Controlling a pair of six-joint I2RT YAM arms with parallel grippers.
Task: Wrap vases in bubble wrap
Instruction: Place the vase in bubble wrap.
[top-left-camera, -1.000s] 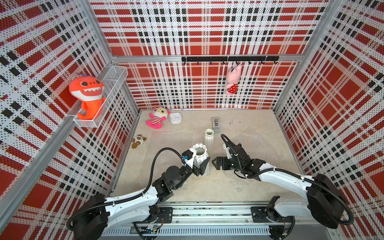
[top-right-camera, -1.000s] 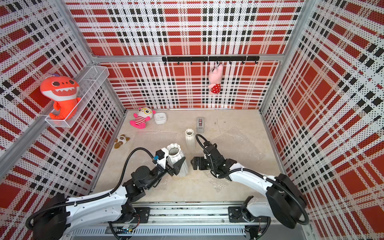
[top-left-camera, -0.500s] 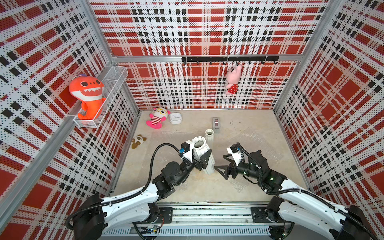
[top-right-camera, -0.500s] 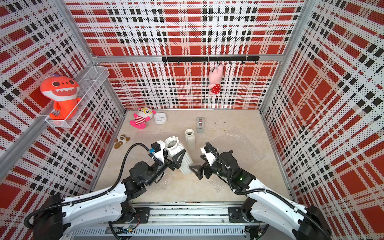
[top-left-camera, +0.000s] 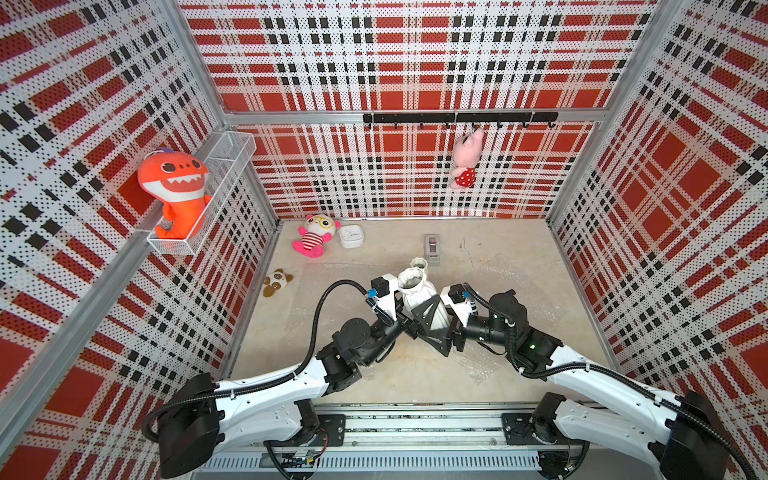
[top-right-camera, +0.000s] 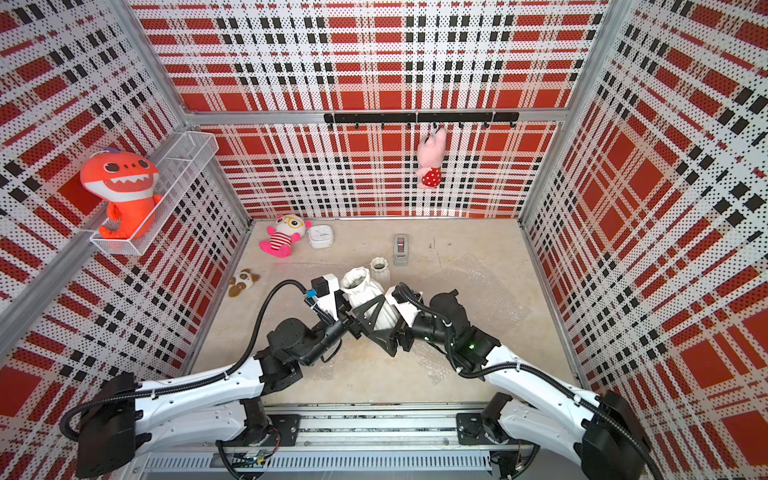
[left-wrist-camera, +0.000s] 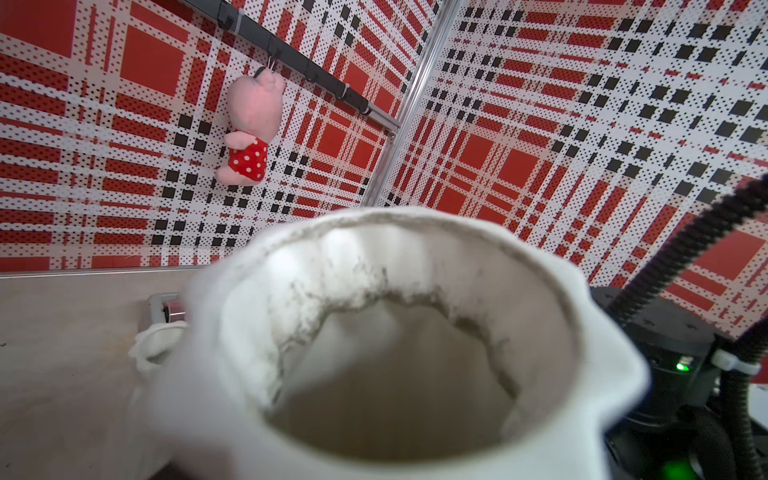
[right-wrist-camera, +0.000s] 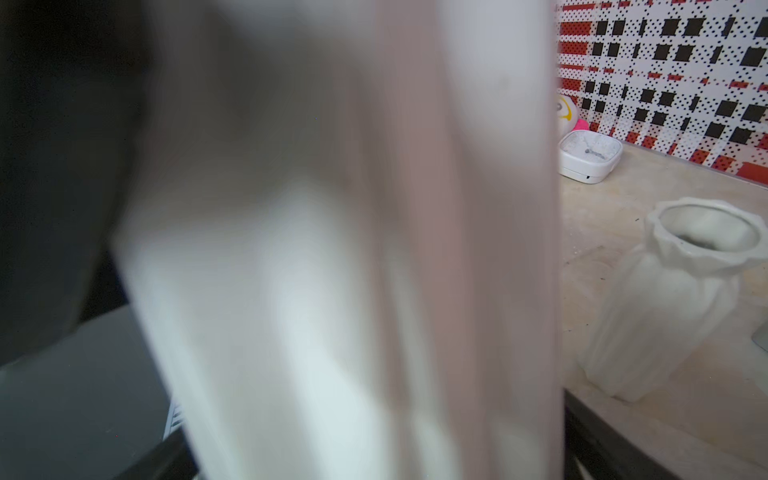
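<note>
The larger white ribbed vase (top-left-camera: 415, 291) (top-right-camera: 360, 290) hangs tilted above the table, and my left gripper (top-left-camera: 430, 316) (top-right-camera: 374, 316) is shut on its body. Its open mouth fills the left wrist view (left-wrist-camera: 415, 332). My right gripper (top-left-camera: 442, 334) (top-right-camera: 392, 337) has come up against the same vase's lower body. Its jaws stand open on either side, and the vase blurs most of the right wrist view (right-wrist-camera: 332, 249). The smaller vase (top-left-camera: 419, 263) (top-right-camera: 379, 267) (right-wrist-camera: 665, 307) stands upright just behind. One bubble wrap sheet (top-left-camera: 519, 286) (top-right-camera: 486, 286) lies flat to the right, another (top-left-camera: 324, 295) to the left.
A grey tape dispenser (top-left-camera: 432, 247) stands behind the small vase. A white box with a clock face (top-left-camera: 351, 237) (right-wrist-camera: 590, 156), a pink plush doll (top-left-camera: 313, 237) and a small panda toy (top-left-camera: 276, 282) sit at the back left. An orange shark (top-left-camera: 174, 195) sits in a wall basket and a pink pig (top-left-camera: 465, 162) hangs from hooks.
My left gripper has raised the larger vase a little and carried it to the right. My right arm has drawn back, turned and brought its open jaws up around the vase's lower body.
</note>
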